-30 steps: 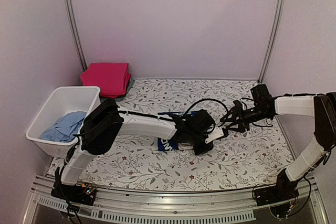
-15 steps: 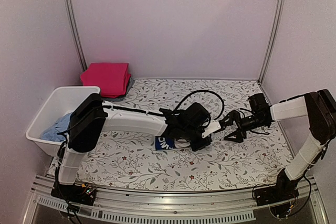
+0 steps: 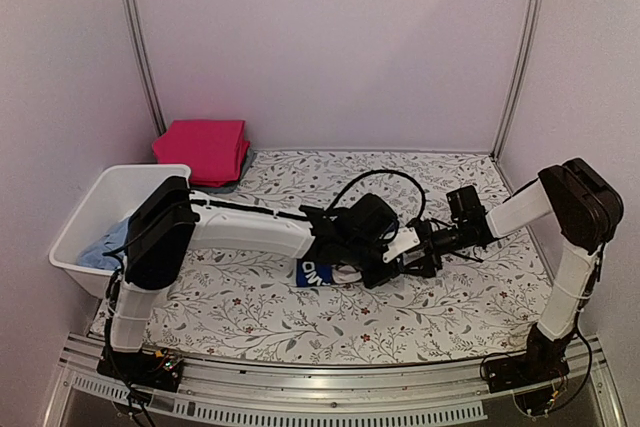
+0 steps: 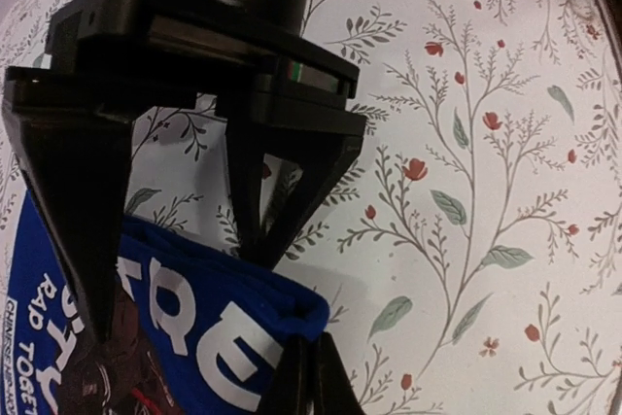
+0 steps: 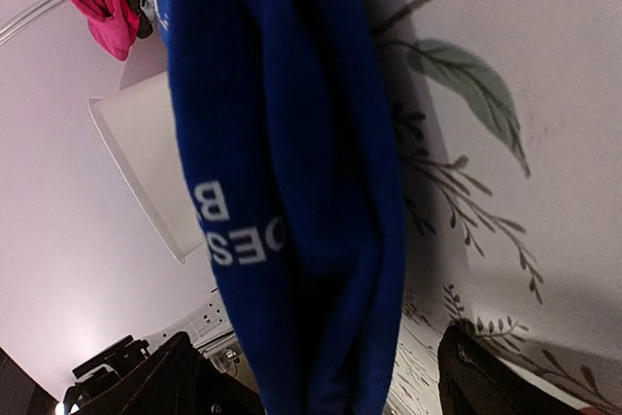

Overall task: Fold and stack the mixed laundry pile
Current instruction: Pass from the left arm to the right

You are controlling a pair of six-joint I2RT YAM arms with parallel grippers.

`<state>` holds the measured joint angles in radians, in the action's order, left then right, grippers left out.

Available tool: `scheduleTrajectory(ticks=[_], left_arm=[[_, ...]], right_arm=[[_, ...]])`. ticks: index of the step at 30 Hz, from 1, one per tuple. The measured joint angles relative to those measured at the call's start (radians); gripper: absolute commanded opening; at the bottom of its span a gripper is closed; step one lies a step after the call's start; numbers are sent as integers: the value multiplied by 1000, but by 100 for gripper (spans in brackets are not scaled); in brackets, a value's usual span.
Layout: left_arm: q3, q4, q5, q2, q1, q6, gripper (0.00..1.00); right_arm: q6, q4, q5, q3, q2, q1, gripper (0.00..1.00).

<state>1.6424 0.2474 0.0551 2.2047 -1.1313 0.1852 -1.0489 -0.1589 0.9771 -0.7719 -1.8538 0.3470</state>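
Now we fold the blue printed garment [image 3: 312, 272]: left jaws pinch its edge; right jaws, spread astride it, must close next.

- Top external view: fixed high behind the arm bases, facing forward and down; distant, covering the whole table [image 3: 260, 322], the white basket [image 3: 75, 232] at left and the rear wall.
- Left wrist view: carried on the left gripper [image 4: 175, 293], looking down past its black fingers [image 4: 73, 211]; very near the floral tabletop.
- Right wrist view: carried on the right gripper [image 5: 335, 386], low, rolled sideways, facing across the table toward the basket; lens almost against cloth.
- Overlap: all three take in the blue printed garment [image 3: 312, 272] mid-table; top and right wrist views both show the basket and the pink-red garment [image 3: 203, 147].
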Motion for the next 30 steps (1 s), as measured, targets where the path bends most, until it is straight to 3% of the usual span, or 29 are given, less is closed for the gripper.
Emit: scheduleTrajectory(ticks=[8, 14, 19, 22, 27, 28, 30], left_arm=[[-32, -5, 39, -58, 0, -6, 0], [-56, -8, 73, -82, 0, -6, 0], [-71, -10, 98, -85, 0, -6, 0], [-77, -10, 113, -86, 0, -6, 0], [-91, -11, 121, -86, 0, -6, 0], [-98, -14, 121, -89, 0, -7, 3], [-106, -17, 118, -97, 0, -12, 31]], right_arm=[[-101, -123, 47, -101, -138, 2, 74], [-156, -213, 74, -152, -211, 2, 59], [-179, -245, 82, -184, -251, 2, 53], [-185, -258, 83, -204, -274, 6, 42], [-156, -289, 79, -227, -307, 20, 7], [-155, -288, 79, -230, -308, 20, 1], [-149, -279, 78, -234, -308, 20, 0]])
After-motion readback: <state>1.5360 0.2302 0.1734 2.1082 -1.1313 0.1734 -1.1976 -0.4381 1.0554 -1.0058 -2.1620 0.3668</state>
